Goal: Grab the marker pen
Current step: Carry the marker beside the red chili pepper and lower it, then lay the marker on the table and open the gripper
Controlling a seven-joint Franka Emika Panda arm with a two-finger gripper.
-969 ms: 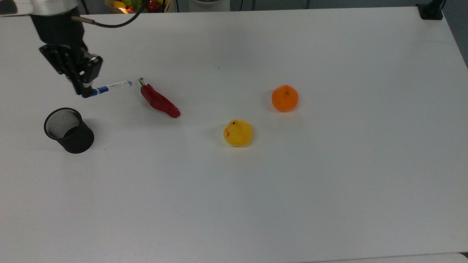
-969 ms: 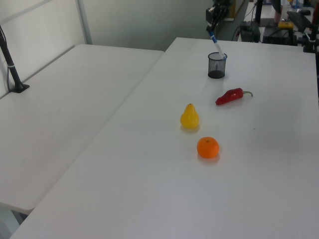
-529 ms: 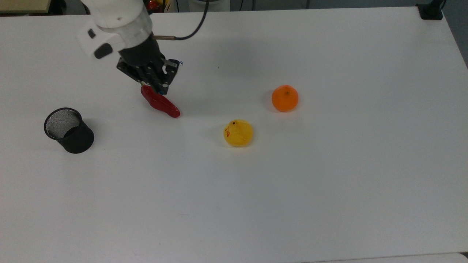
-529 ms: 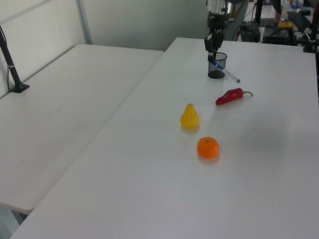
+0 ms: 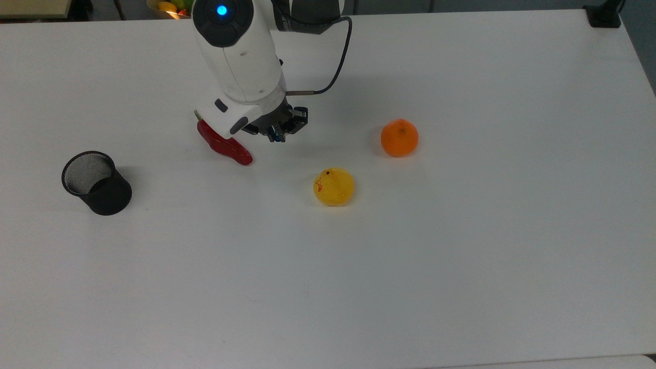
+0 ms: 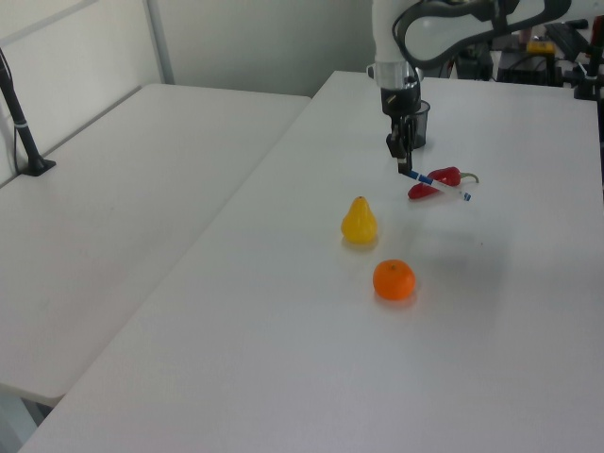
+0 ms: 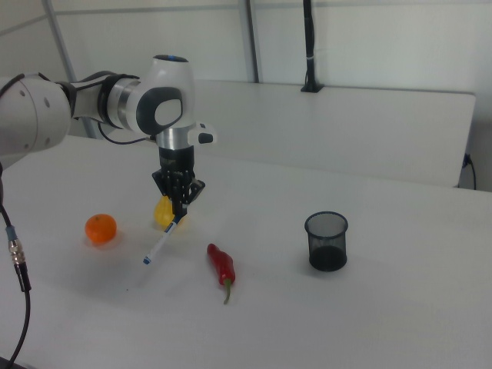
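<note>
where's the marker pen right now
In the right view the marker pen hangs slanted from the gripper, above the table, between the orange and the red chilli.

The gripper (image 7: 180,216) is gripping the marker pen (image 7: 164,242) by its capped end, above the table (image 7: 369,307). The pen is slanting down and away from the red chilli (image 7: 221,267), with the mesh cup (image 7: 327,241) standing well beyond the chilli.

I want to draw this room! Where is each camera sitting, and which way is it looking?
Top view: high above, looking down on the table; arm and gripper show.
Left view: past the orange end, looking along the table toward the cup; gripper holds the pen.
Right view: low, on the opposite side, cup nearer; arm, gripper and pen show.
Left and right views share pen, chilli, orange, cup.
</note>
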